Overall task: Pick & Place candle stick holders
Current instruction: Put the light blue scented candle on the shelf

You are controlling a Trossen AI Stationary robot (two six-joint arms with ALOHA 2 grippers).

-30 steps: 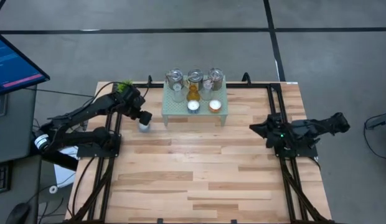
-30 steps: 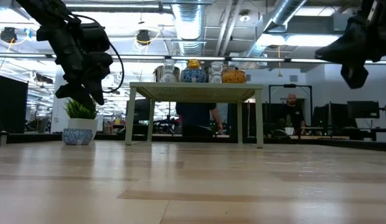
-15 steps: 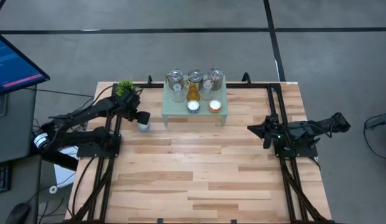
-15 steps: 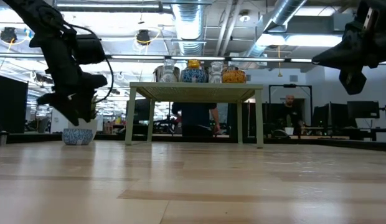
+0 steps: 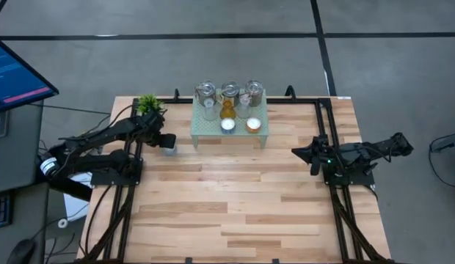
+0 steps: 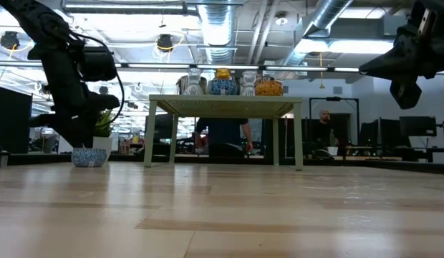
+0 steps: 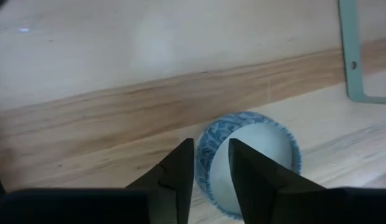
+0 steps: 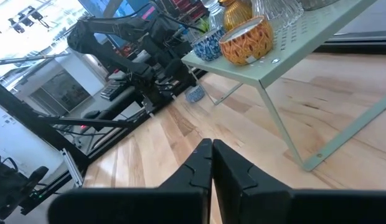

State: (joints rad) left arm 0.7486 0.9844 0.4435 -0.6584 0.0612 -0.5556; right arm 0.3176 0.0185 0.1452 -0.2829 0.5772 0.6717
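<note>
Left gripper (image 7: 211, 171) sits low at the back left of the table (image 5: 235, 205), its two dark fingers (image 7: 177, 171) drawn to a narrow gap over the rim of a small blue-patterned cup with a white filling (image 7: 252, 158); from the wrist view the near wall of the cup appears to lie between the fingers, though whether they actually pinch it cannot be told. That cup stands on the wood just beside the near left leg of the pale green mesh stand (image 5: 230, 130), and the small green potted plant (image 5: 147, 103) stands close behind the left arm at the table's back edge. On top of the stand, three silvery glass jars (image 5: 230, 91) line the far side, with clear glass cups (image 5: 210, 111) and an amber one (image 5: 227, 111) in front of them, and a blue tealight cup (image 5: 227, 125) and an orange one (image 5: 253, 125) nearest the stand's front edge. Right gripper (image 8: 211, 152) hangs above the right side of the table, well apart from the stand, with its fingers pressed together and nothing between them. Beyond the table, in the low view, a person (image 6: 324, 125) is in the room behind the stand.
</note>
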